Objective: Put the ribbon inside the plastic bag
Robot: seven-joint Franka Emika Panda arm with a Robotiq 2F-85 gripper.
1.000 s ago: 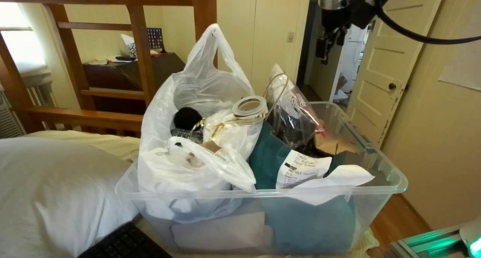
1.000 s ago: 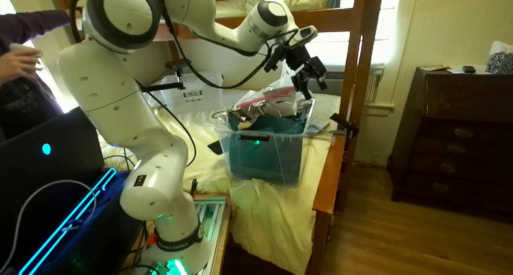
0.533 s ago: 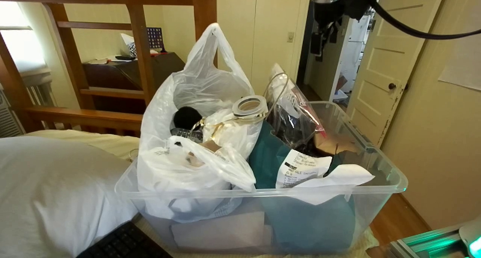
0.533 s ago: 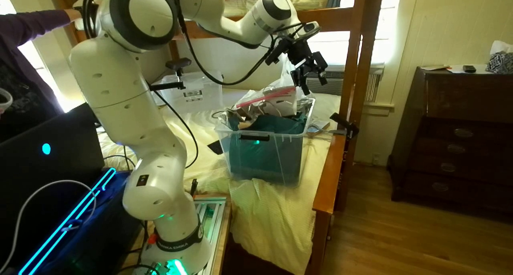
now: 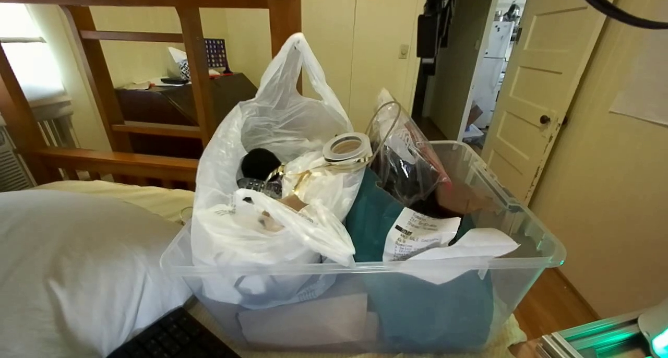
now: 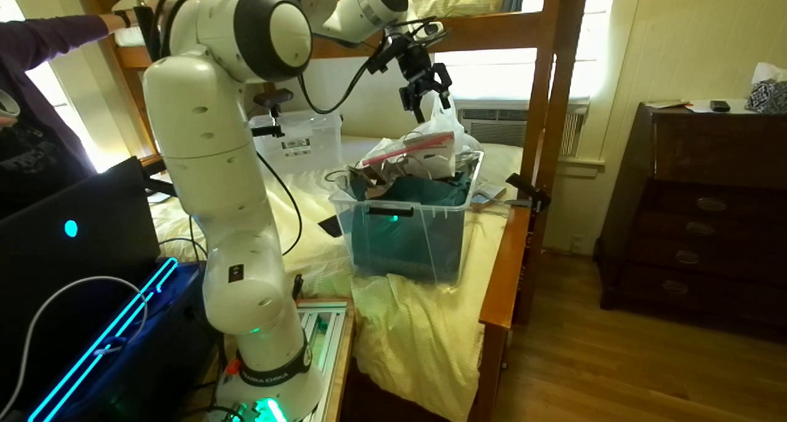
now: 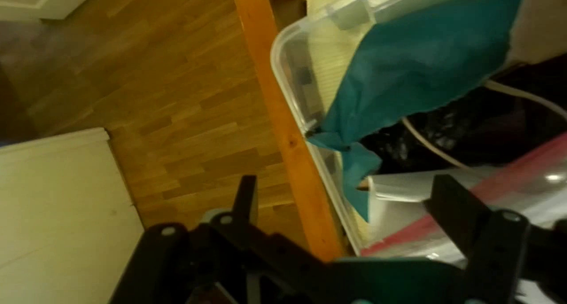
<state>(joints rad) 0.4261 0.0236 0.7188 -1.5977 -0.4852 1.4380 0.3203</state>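
The ribbon is a pale cream roll with loose gold strands. It rests on white crinkled plastic at the right side of the plastic bag's mouth in an exterior view. The large white plastic bag stands in the bin with one loop handle up; its top shows in an exterior view. My gripper is in the air above the bin, at the top of an exterior view, away from the ribbon. In the wrist view my gripper is open and empty. The ribbon is not visible there.
The clear bin also holds a teal bag, white paper slips and a clear bag with dark contents. A black round object sits inside the plastic bag. A wooden bed rail runs beside the bin.
My gripper has moved left and up in both exterior views, still above the bin. The arm has swung with it. The ribbon and plastic bag have not moved.
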